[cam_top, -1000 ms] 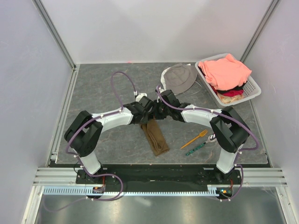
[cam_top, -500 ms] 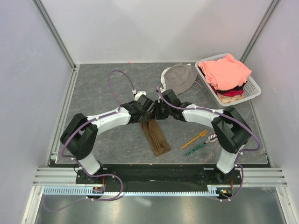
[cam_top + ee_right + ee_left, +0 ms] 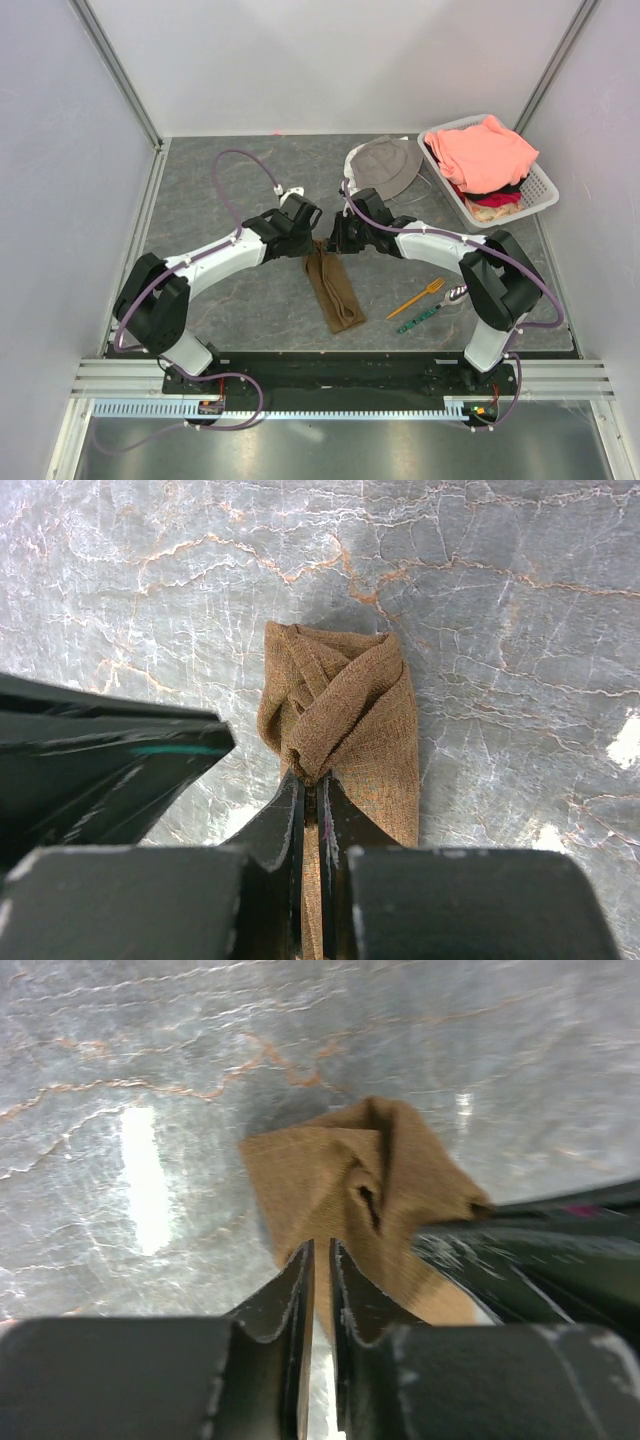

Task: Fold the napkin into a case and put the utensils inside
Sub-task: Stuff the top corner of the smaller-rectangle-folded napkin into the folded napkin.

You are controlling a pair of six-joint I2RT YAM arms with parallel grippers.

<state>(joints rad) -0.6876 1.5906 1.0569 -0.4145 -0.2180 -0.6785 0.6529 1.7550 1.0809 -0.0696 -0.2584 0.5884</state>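
Napkin of soft brown cloth [image 3: 335, 292], folded narrow, right gripper [image 3: 312, 776] pinching its far end, left gripper [image 3: 320, 1247] narrow there, grip unclear

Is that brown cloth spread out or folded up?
Folded. The napkin is a narrow strip with overlapping layers, its far end bunched where the right gripper pinches it.

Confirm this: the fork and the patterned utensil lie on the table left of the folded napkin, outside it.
Not quite. The top view shows the fork and patterned utensil lying on the table right of the folded napkin, outside it.
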